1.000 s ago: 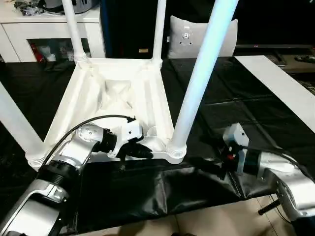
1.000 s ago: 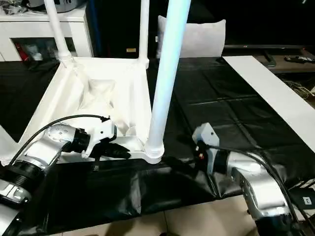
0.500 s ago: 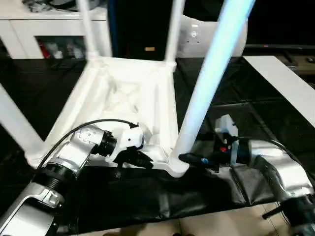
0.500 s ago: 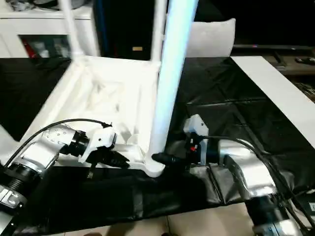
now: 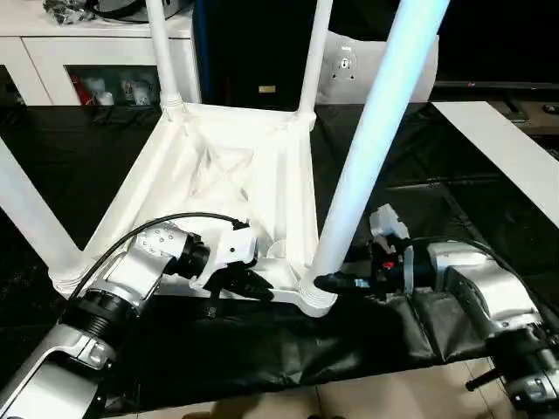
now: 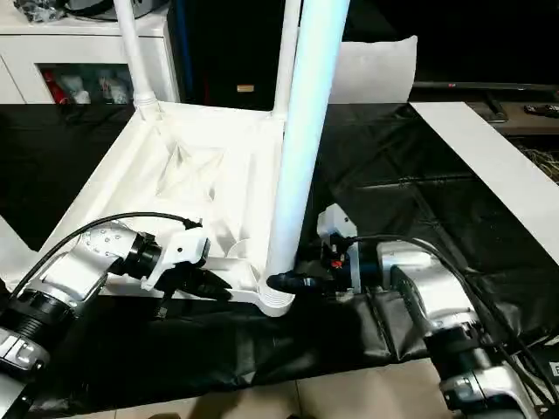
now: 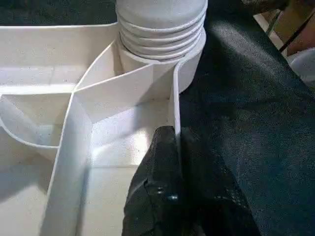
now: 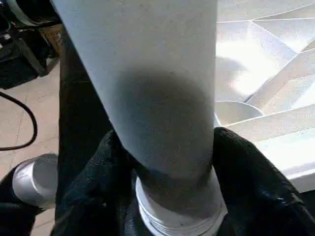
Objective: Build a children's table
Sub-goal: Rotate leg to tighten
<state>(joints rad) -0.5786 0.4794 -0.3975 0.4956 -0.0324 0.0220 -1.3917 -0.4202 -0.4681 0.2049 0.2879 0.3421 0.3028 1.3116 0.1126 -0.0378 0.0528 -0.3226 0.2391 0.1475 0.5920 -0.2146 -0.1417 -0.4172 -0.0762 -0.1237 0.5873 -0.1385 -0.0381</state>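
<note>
The children's table lies upside down on the black cover: the white tabletop [image 5: 236,166] shows its ribbed underside. Legs stand in its sockets: far left [image 5: 162,52], far right [image 5: 313,52], near left [image 5: 31,223] and near right [image 5: 367,140]. My left gripper [image 5: 253,284] is shut on the tabletop's near rim, one finger [image 7: 157,187] inside the wall and one outside, beside the near right socket [image 7: 162,29]. My right gripper [image 5: 327,281] clasps the near right leg [image 8: 157,98] just above its ribbed base, with its fingers [image 8: 98,177] pressed on both sides.
A white cabinet [image 5: 79,61] stands at the back left and a white cushion [image 5: 349,70] behind the tabletop. A long white board [image 5: 507,148] lies at the right. The black cover [image 5: 454,201] ends at the table's front edge, with floor [image 5: 393,397] below.
My right gripper has moved left to the base of the near right leg and closed around it. The left gripper has kept its hold on the rim. The camera has shifted a little.
</note>
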